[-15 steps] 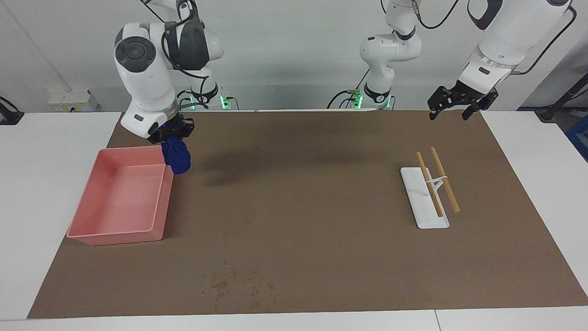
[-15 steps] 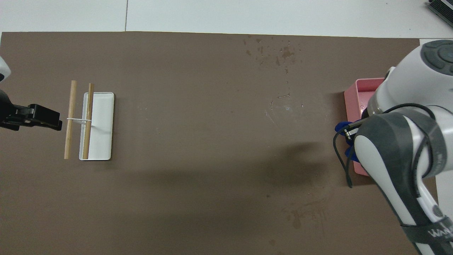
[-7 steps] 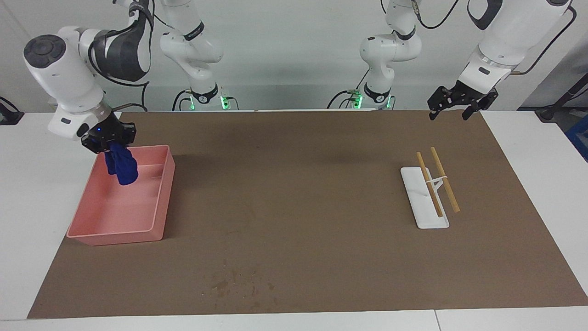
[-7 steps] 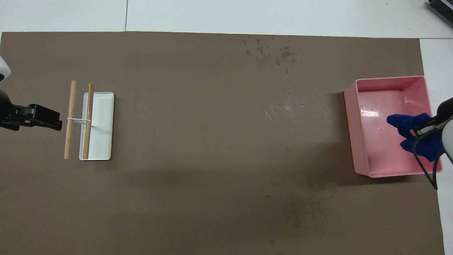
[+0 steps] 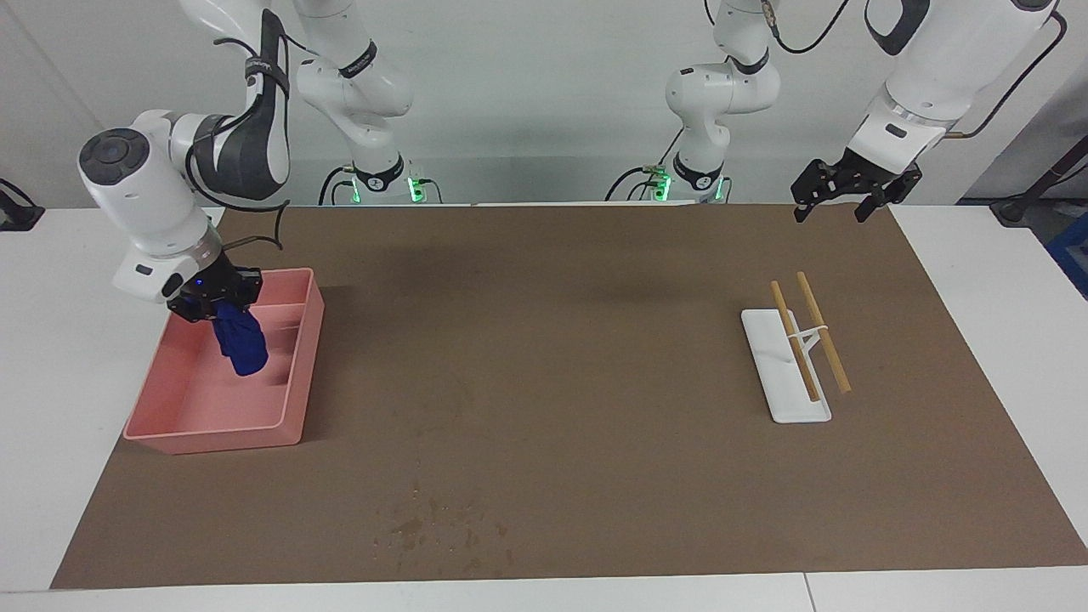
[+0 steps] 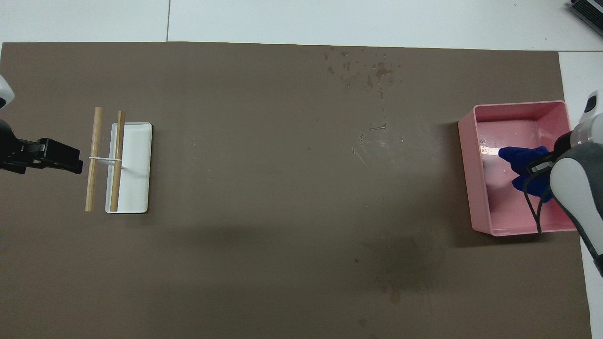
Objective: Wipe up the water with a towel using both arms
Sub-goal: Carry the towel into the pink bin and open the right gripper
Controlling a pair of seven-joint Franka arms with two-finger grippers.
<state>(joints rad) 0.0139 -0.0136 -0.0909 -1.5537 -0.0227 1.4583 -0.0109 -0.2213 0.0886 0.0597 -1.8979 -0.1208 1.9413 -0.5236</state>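
Note:
The blue towel (image 5: 240,342) (image 6: 522,159) hangs from my right gripper (image 5: 216,299), which is shut on its top end. It dangles inside the pink tray (image 5: 293,399) (image 6: 471,179); whether it touches the tray floor I cannot tell. In the overhead view the right arm's wrist covers that gripper. The water is a cluster of small drops and spots on the brown mat, farther from the robots than the tray. My left gripper (image 5: 837,200) (image 6: 75,159) waits open in the air over the mat's edge at the left arm's end.
A white stand (image 5: 786,374) (image 6: 136,165) carrying two wooden sticks (image 5: 823,331) sits toward the left arm's end. A cluster of small dark speckles (image 5: 433,527) (image 6: 367,70) marks the mat farther from the robots.
The right arm swung the towel from beside the tray's inner wall to over the tray, then lowered it inside. The left arm has not moved.

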